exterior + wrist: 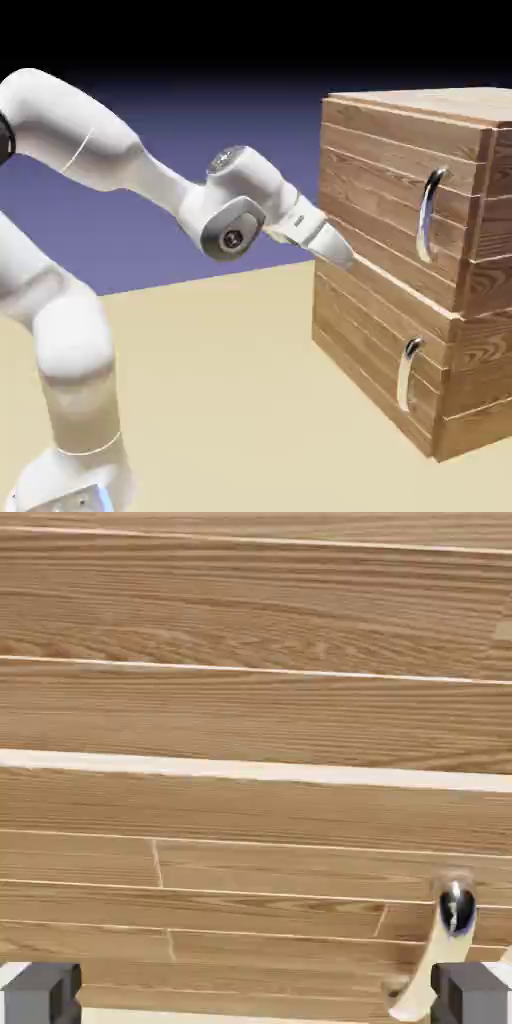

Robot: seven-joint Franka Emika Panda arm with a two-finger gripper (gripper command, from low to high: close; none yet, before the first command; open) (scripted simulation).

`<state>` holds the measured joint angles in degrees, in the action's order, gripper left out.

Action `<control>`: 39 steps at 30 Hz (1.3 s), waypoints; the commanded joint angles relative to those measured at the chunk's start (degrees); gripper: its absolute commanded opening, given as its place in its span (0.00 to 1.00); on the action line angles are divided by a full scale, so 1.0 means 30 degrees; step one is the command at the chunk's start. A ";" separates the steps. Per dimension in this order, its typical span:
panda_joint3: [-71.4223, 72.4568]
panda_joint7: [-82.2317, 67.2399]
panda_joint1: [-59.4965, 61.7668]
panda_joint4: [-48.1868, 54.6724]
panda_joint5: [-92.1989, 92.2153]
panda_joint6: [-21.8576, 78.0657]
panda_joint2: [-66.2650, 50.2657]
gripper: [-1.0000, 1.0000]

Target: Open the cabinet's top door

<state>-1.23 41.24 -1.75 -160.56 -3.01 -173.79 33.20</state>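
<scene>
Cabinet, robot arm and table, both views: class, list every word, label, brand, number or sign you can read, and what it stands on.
None: no readable text in either view.
The cabinet shows only plank grain and silver handles.
The arm and its pincer are plain white and grey.

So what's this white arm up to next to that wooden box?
A white robot arm is reaching toward a wooden cabinet with two stacked doors, meaning to open the top door. Its end effector is close against the cabinet front, about level with the seam between the doors and well short of the top door's curved silver handle. Nothing is gripped, and both doors look shut. The hand view shows mostly wood planks, with a silver handle near one finger.
</scene>
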 commanded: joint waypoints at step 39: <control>-1.3272 -1.3134 -1.1419 0.4759 -3.2394 0.2333 0.5817 0.50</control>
<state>-41.05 1.84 -36.00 -146.28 -100.19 -166.79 50.65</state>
